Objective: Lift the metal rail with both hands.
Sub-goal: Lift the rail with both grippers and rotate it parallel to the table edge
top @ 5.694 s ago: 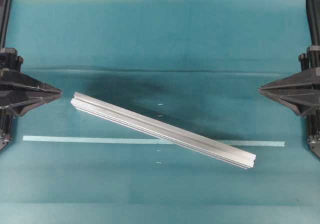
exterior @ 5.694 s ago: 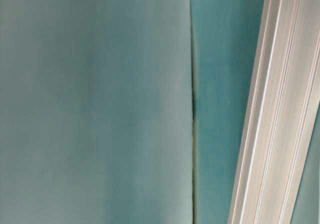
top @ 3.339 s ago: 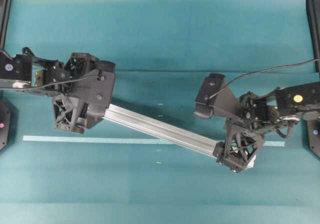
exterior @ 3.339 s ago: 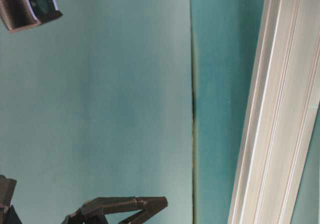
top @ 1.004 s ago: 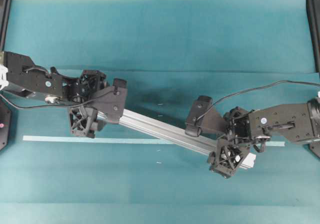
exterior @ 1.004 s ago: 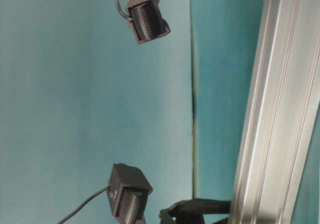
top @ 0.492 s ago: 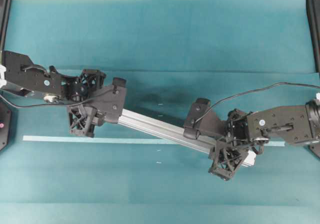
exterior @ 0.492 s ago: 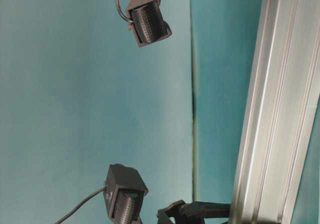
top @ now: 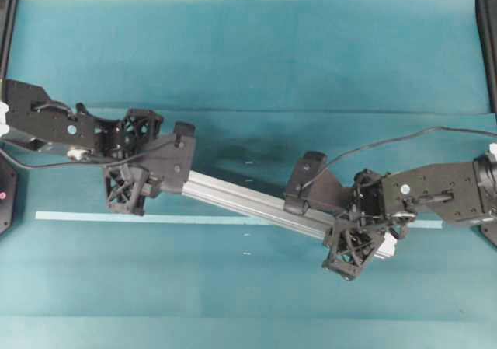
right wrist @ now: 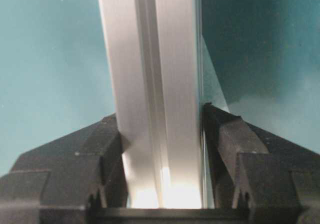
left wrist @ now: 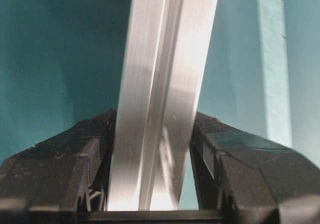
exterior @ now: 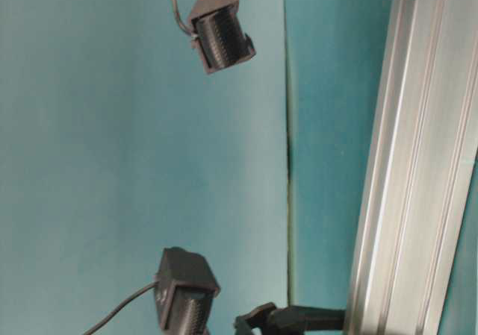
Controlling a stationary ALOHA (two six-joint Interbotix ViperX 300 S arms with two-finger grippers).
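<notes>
Slanting across the teal surface (top: pixel 248 61) from left-centre toward the right front, the metal rail (top: pixel 248 200) crosses the pale tape strip (top: pixel 70 216). Left hand (top: pixel 147 184) pinches its left end; right hand (top: pixel 359 236) pinches its right end.

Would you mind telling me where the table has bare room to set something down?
Bare cloth lies above the metal rail and below the tape strip. The diagonal middle is crowded: left gripper and right gripper clamp the rail's ends.
</notes>
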